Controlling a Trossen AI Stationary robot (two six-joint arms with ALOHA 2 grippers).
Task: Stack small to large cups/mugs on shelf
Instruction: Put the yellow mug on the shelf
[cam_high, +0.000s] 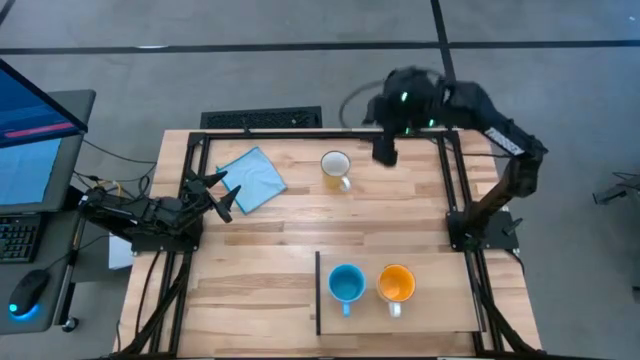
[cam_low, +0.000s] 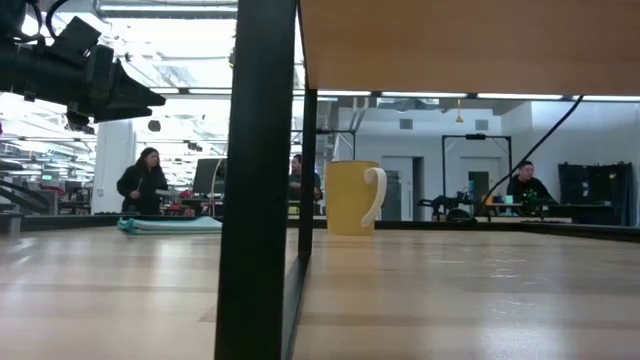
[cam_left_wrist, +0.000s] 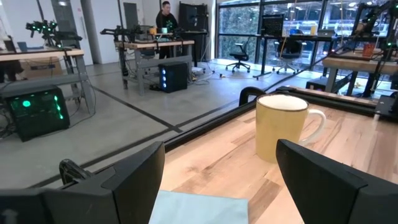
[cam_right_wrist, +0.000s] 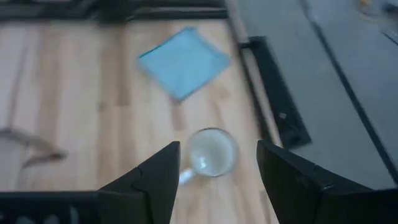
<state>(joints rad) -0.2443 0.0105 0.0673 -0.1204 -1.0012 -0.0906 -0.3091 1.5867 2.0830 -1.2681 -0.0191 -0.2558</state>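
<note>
One blue cloth (cam_high: 250, 179) beside yellow mug (cam_high: 336, 168)

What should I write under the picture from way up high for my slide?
Blue mug and orange mug sit on the shelf; yellow mug waits by the blue cloth.

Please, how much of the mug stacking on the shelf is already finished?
Done: the blue mug and orange mug stand side by side on the shelf, unstacked. In hand: nothing; the open right gripper hangs near the yellow mug. Left: moving it and stacking.
</note>
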